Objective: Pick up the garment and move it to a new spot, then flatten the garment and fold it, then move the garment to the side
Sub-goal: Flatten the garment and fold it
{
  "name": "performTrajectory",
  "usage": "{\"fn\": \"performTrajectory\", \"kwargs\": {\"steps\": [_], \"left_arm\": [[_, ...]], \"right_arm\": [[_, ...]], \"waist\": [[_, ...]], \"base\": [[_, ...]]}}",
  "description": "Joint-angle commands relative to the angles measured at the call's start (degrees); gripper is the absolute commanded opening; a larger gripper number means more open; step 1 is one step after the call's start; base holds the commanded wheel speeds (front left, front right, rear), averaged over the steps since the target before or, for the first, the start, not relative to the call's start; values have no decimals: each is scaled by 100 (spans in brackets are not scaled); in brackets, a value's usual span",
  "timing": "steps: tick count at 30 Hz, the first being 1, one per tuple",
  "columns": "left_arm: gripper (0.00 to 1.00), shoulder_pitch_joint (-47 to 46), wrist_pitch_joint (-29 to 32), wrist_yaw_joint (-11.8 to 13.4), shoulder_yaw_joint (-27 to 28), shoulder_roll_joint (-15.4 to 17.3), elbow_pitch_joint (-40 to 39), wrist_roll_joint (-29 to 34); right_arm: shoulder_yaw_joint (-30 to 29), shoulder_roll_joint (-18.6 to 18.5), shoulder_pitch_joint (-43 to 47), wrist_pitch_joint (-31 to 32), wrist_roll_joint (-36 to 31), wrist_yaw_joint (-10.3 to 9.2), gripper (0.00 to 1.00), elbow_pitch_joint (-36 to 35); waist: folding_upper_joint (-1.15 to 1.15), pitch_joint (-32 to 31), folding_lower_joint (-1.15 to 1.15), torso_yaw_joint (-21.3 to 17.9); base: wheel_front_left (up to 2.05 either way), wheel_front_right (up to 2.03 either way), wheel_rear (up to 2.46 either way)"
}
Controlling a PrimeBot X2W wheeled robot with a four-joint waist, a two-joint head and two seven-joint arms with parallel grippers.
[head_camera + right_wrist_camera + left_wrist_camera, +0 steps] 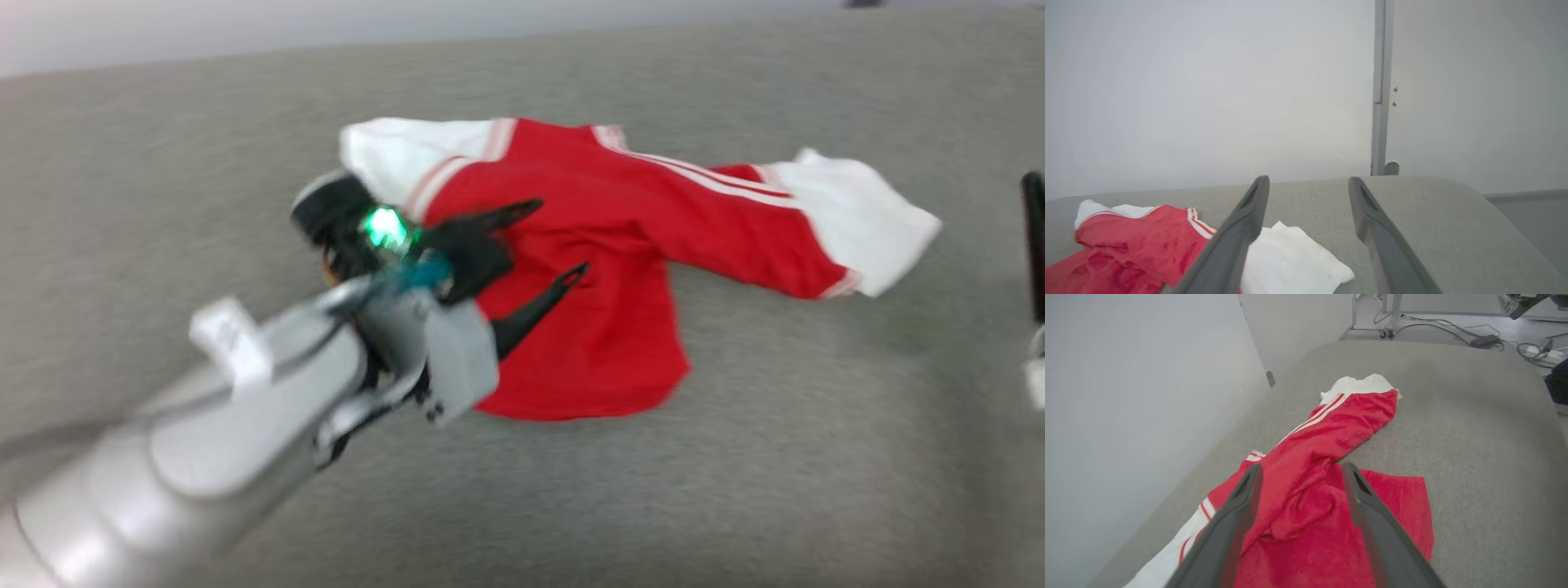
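Left gripper (562, 237): spread, empty, over the rumpled red jersey T-shirt with white sleeves (653, 220), mid grey fabric surface (816, 457). Right gripper (1308, 181) spread too, near the shirt's end. Risk: we pinch bunched layers, and flattening drags creases along.

The garment (653, 220) lies crumpled on the grey surface (816, 457).
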Motion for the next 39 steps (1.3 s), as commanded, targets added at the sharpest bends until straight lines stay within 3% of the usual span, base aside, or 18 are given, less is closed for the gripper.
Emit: {"fn": "performTrajectory", "kwargs": {"steps": [1, 4, 7, 10, 16, 22, 34, 35, 38, 39], "left_arm": [[100, -308, 126, 10, -251, 13, 57, -285], [100, -1201, 548, 9, -1071, 12, 299, -1195], [100, -1954, 905, 9, -1555, -114, 589, -1898], [100, -2419, 1315, 8, -1719, -297, 874, -2238], [100, -2769, 2759, 9, -1721, -443, 1090, -2589], [100, -3145, 3649, 8, -1726, -390, 1296, -2591], [100, -3231, 4243, 8, -1731, -314, 1431, -2012], [95, -3221, 4274, 8, -1729, -298, 1394, -2002], [1, -3184, 4310, 8, -1730, -259, 1320, -2037], [0, -3194, 4291, 8, -1730, -245, 1313, -2075]], "right_arm": [[-252, 230, 207, -3, -161, -8, 100, -207], [-737, 861, 622, -1, -525, -8, 100, -807], [-797, 1270, 851, -3, -698, -8, 100, -1141], [-743, 1569, 927, -3, -763, -8, 100, -1294], [-438, 1959, 786, -3, -732, -8, 100, -1339], [-117, 2110, 619, -3, -725, -8, 100, -1274], [218, 2256, 439, -3, -781, -8, 100, -1206], [225, 2258, 434, -3, -785, -8, 100, -1200], [232, 2270, 429, -4, -793, -8, 100, -1185], [232, 2268, 429, -4, -797, -8, 100, -1184]], "waist": [[0, 260, 0, -794], [0, 447, 0, -1144], [0, 667, 0, -1477], [0, 870, 0, -1775], [0, 1194, 0, -2300], [0, 1345, 0, -2597], [0, 1433, 0, -2808], [0, 1432, 0, -2807], [0, 1419, 0, -2788], [0, 1411, 0, -2776]], "base": [[0, 0, 0], [0, 0, 0], [0, 0, 0], [0, 0, 0], [0, 0, 0], [0, 0, 0], [0, 0, 0], [0, 0, 0], [0, 0, 0], [0, 0, 0]]}}
